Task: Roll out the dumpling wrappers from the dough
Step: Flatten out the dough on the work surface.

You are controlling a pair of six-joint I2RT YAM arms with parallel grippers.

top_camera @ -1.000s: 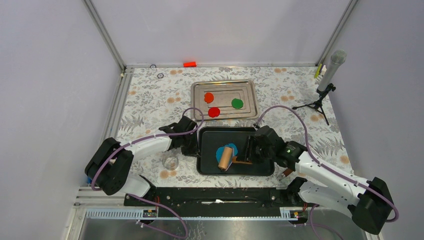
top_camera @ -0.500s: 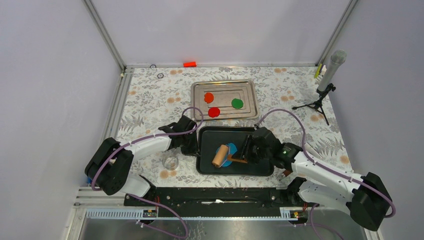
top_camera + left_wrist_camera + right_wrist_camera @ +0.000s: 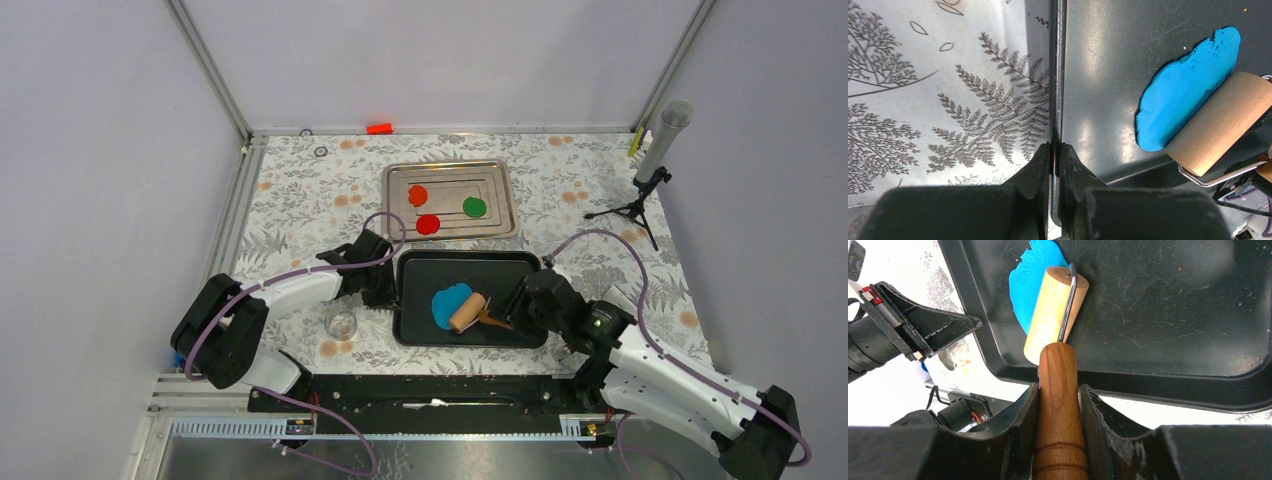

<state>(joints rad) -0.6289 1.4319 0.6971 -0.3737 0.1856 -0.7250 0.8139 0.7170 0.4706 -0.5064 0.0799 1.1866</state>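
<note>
Left claw [image 3: 1055, 150] pinched together on the left rim of the black tray [image 3: 1108, 60]. Right claw [image 3: 1058, 388] clamped on the wooden handle [image 3: 1059, 435] of the roller [image 3: 1050, 310]. The roller's drum sits on the right edge of the blue dough [image 3: 444, 304], a flat irregular sheet mid-tray. Orange disc [image 3: 418, 195], red disc [image 3: 428, 224] and green disc [image 3: 474, 207] lie apart on the silver tray [image 3: 496, 190] behind.

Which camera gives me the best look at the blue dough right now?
Left wrist: the dough shows large there, its ragged outline sharp, with only one end under the roller. Top external shows it small in the black tray. Right wrist shows just a strip of it beside the roller.
</note>
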